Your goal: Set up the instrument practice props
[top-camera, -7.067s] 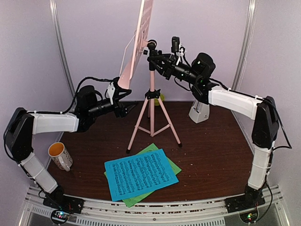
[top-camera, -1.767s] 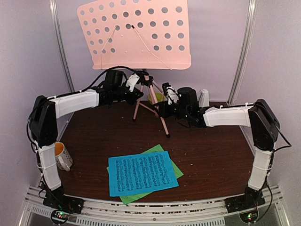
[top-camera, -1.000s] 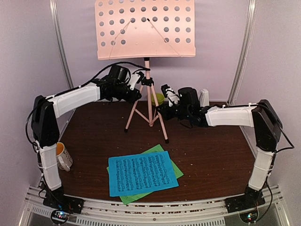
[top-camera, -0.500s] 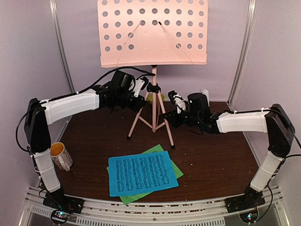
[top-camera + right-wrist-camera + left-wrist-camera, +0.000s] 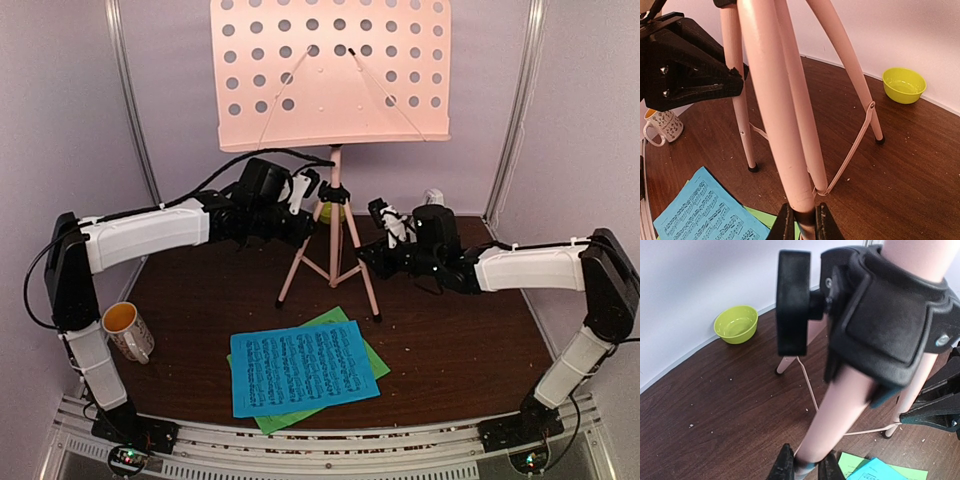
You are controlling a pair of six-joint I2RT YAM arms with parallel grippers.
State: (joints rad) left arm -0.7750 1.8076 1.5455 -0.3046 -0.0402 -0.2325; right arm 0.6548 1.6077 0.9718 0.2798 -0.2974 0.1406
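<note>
From above and behind the arms, the pink music stand [image 5: 335,125] stands upright at the middle rear of the dark table [image 5: 460,340], its perforated plate facing the camera and its tripod legs splayed. The left gripper [image 5: 305,232] reaches in to the left front leg and the right gripper [image 5: 365,262] to the right front leg. The blue sheet [image 5: 305,368] lies on the green sheet [image 5: 374,357] near the front edge, apart from the stand's feet. A mug [image 5: 128,330] sits at the left, and the white top of the metronome [image 5: 433,197] peeks out behind the right wrist. At the left wrist, the jaws are closed on a pink leg below the black collar [image 5: 880,325] and its knob [image 5: 792,302], with a lime-green bowl [image 5: 736,324] against the back wall. At the right wrist, the jaws pinch another pink leg about midway up. The two feet that show rest on the table, thin braces link the legs, the left gripper's black fingers hold the neighbouring leg, and the sheets lie at lower left.
</note>
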